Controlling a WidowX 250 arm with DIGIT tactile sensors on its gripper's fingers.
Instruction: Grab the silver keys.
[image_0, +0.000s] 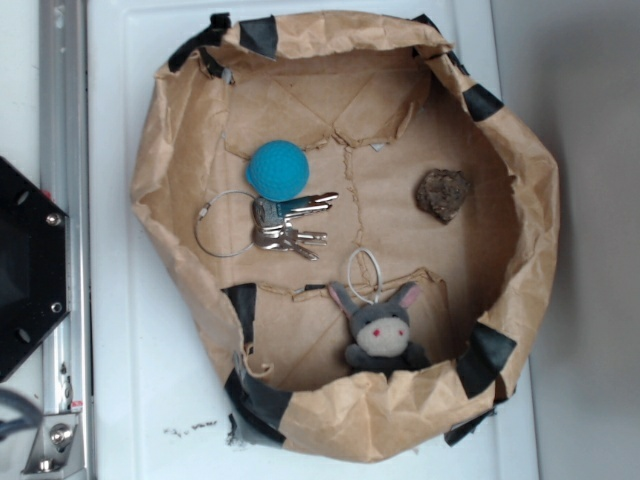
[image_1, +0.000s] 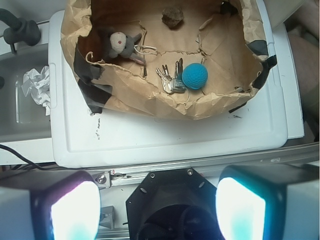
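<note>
Silver keys (image_0: 287, 225) beside blue ball (image_0: 277, 169); tool (image_1: 157, 207) open, no legible writing

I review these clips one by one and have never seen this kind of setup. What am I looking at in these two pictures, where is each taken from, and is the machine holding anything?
This is a robot arm. The exterior view looks straight down on a white surface bearing a brown paper basin patched with black tape. Inside lie the silver keys on a thin wire ring, a blue ball touching them, a brown rock and a grey plush donkey with a white loop.

The wrist view comes from a camera on the arm itself, looking at the same basin from a quarter turn round. The two glowing blurred blocks at the bottom are the gripper fingers, spread wide apart with nothing between them. It holds nothing and hangs well away from the keys.
</note>
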